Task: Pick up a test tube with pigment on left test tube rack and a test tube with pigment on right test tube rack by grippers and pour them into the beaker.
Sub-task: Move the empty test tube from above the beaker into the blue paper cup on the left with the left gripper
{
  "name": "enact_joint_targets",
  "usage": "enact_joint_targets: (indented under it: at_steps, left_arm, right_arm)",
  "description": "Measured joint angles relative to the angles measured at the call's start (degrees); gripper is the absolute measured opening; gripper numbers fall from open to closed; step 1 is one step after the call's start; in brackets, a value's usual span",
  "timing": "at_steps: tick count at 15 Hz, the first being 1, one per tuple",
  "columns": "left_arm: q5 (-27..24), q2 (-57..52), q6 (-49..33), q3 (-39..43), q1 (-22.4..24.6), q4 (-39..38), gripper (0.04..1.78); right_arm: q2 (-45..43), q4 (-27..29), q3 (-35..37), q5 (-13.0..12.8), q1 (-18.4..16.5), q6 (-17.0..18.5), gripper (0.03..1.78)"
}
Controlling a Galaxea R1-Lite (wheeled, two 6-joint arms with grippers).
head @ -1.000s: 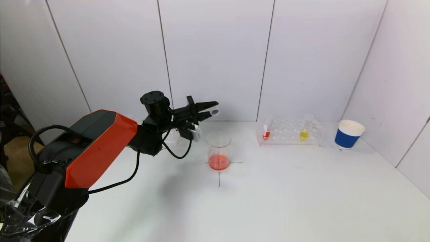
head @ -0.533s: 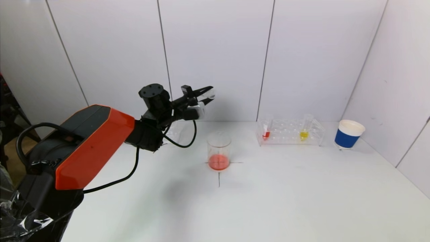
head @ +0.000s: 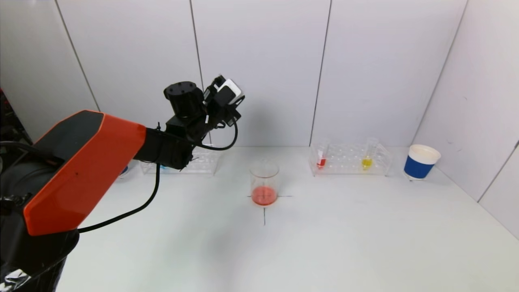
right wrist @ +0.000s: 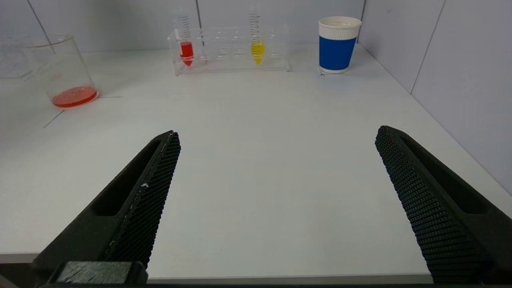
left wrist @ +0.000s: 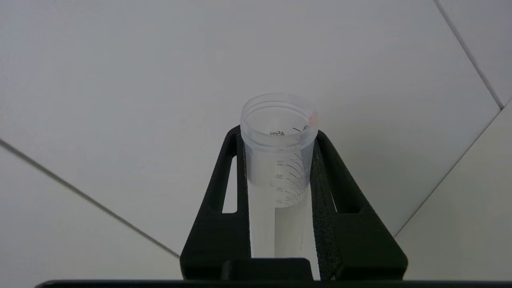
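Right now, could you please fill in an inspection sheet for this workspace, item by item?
Surface: white table, black cross mark under the beaker.
Job's things: beaker with red liquid at its bottom; right rack holding a red tube and a yellow tube; left rack partly hidden by the arm; an empty tube.
Clutter: blue paper cup beside the right rack.
Grippers: left gripper raised left of the beaker, shut on the empty tube; right gripper open, raised over the table's near edge.
Cables: black cable looping under the left arm.
Surroundings: white panel walls.
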Motion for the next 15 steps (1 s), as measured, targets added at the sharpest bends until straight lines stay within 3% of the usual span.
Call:
enact_joint_targets:
  at_steps: [4, 8, 12, 15]
  left_arm:
    - [12.12, -7.44, -10.62, 0.41, 1.46, 12.21, 0.45]
    - [22.5, -14.88, -22.05, 0.56, 6.8, 31.0, 0.45]
    - [24.19, -19.79, -26.66, 0.74, 16.32, 40.94, 0.45]
    - [24.05, -21.91, -29.72, 1.22, 23.48, 44.13, 0.45]
  right_arm:
    - [0.0, 0.0, 0.0, 0.0, 0.0, 0.0, 1.77]
    - [0.0, 0.0, 0.0, 0.0, 0.0, 0.0, 1.77]
    - [0.0, 0.02, 0.0, 0.0, 0.0, -0.01, 1.77]
    - [0.0, 0.0, 0.0, 0.0, 0.0, 0.0, 1.77]
